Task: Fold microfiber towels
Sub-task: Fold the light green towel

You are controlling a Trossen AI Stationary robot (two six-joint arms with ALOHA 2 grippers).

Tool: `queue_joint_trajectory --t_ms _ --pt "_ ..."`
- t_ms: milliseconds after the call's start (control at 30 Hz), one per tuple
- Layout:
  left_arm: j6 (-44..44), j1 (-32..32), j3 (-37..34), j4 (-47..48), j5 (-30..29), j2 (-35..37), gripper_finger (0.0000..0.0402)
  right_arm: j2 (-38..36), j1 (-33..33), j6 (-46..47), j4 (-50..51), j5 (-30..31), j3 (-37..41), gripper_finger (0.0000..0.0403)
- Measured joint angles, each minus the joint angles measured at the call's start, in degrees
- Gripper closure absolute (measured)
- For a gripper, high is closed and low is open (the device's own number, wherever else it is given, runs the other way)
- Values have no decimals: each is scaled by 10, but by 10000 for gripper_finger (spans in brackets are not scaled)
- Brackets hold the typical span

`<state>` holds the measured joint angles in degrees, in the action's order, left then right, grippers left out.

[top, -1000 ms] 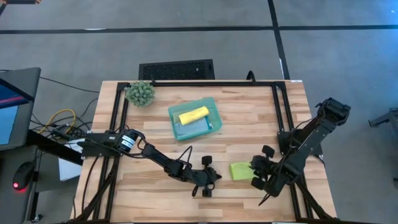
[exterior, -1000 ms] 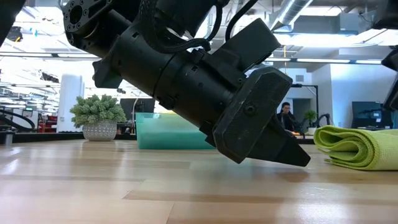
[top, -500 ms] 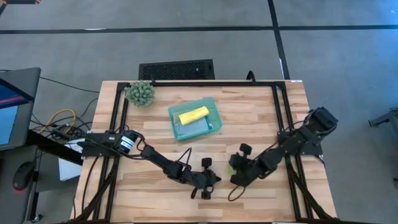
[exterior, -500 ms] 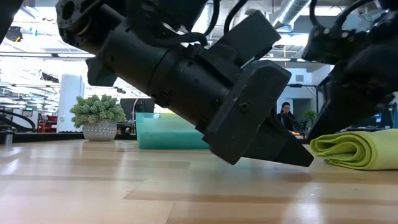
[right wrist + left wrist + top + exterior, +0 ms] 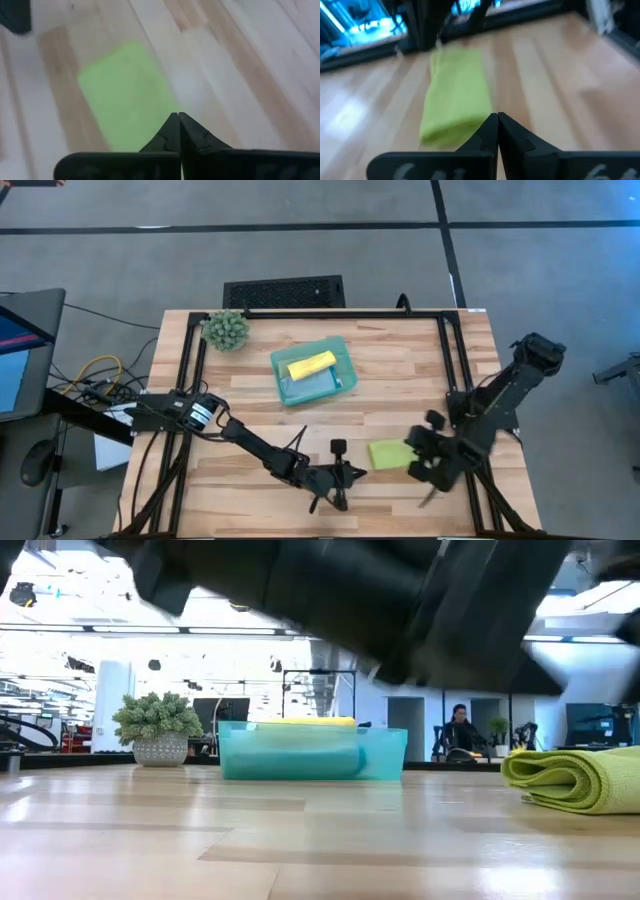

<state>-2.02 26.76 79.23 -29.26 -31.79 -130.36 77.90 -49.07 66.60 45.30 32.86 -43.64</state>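
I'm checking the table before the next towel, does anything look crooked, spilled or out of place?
Nothing stands out. The lime green towel lies folded flat on the table, free of both shut grippers. The teal tray sits level holding a yellow towel, and the plant ball stands upright.

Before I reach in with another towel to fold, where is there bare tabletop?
The widest bare wood lies between the teal tray and the table's right rail. A smaller patch sits left of the tray, below the plant ball. The front edge is crowded: left hand, folded lime green towel and right hand, both shut.
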Motion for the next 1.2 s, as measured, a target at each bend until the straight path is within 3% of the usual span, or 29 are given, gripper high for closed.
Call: queue_joint_trajectory --t_ms 133,233,467,633,767,967,1200 --pt "-2 -24 33 3 58 0 401 -16 -74 120 63 -1 0 390" --pt "11 -62 44 1 92 0 401 -11 -99 156 71 0 2 389" --pt "11 -109 45 38 139 -2 401 -9 -86 194 40 -1 77 394" --pt "11 -111 56 18 171 -56 401 -15 -73 161 -12 -22 93 387" --pt "10 -106 92 78 170 -75 401 -5 -67 141 -34 -52 93 388" --pt "-3 -93 150 216 153 -70 401 1 -67 149 -16 -47 93 388" --pt "-35 -71 194 293 41 -71 401 -4 -90 233 74 -39 69 391"
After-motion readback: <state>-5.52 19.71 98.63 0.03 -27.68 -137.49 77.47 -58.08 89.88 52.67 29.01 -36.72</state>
